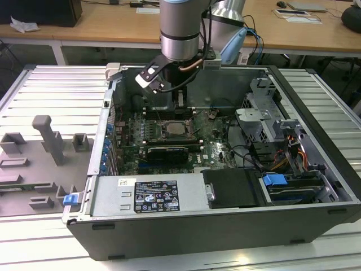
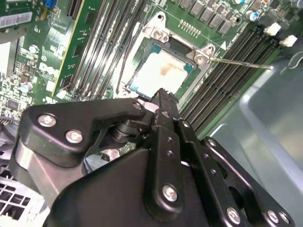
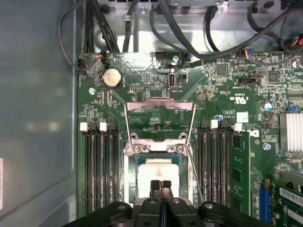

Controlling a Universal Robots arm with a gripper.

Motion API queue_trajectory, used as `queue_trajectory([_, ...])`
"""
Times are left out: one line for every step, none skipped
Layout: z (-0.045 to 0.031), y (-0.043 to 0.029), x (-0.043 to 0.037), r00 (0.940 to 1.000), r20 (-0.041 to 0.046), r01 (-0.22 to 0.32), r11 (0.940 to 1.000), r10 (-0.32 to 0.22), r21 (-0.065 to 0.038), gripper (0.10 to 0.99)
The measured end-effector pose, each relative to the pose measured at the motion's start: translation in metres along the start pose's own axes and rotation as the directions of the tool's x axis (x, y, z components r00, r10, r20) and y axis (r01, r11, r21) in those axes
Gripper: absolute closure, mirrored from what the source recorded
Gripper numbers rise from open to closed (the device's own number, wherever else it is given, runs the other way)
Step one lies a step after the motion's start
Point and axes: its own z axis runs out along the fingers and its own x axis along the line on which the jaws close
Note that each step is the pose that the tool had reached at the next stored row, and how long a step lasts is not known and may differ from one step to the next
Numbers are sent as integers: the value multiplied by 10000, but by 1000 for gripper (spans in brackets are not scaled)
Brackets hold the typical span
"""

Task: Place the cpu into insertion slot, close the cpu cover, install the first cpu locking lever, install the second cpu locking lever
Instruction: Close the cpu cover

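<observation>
1. The gripper has its two black fingers pressed together with nothing between them. Its tips are by the cpu's near edge; whether they touch it cannot be told.
2. The cpu is a small square with a pale silvery top and a faint brown smudge. It lies flat in the socket between the two banks of memory slots.
3. The cover, a thin silvery frame with a cut-out centre, stands swung open beyond the cpu.
4. A lever, a thin wire rod, juts free from the socket's corner.
5. Further along the board are a white sticker, whose print is too fine to read, and a coin cell.
6. In the exterior view, a black label dense with logos sits on the case.
</observation>
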Motion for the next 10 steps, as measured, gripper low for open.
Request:
queue_trajectory([-10,1,0,10000,1,0,10000,0,1,980])
queue_trajectory([-18,1,1,10000,1,0,10000,0,1,980])
queue_trajectory([-29,2,1,10000,1,1,10000,-1,2,980])
queue_trajectory([-35,2,2,10000,0,1,10000,-1,2,980])
queue_trajectory([-41,2,2,10000,1,1,10000,-1,3,980])
queue_trajectory([-47,3,2,10000,1,1,10000,-1,4,980])
queue_trajectory([-52,3,2,10000,1,0,10000,0,3,980])
queue_trajectory([-57,3,2,10000,0,0,10000,0,4,980])
queue_trajectory([-63,3,2,10000,1,0,10000,0,4,980])
queue_trajectory([-69,4,2,10000,1,0,10000,0,4,980])
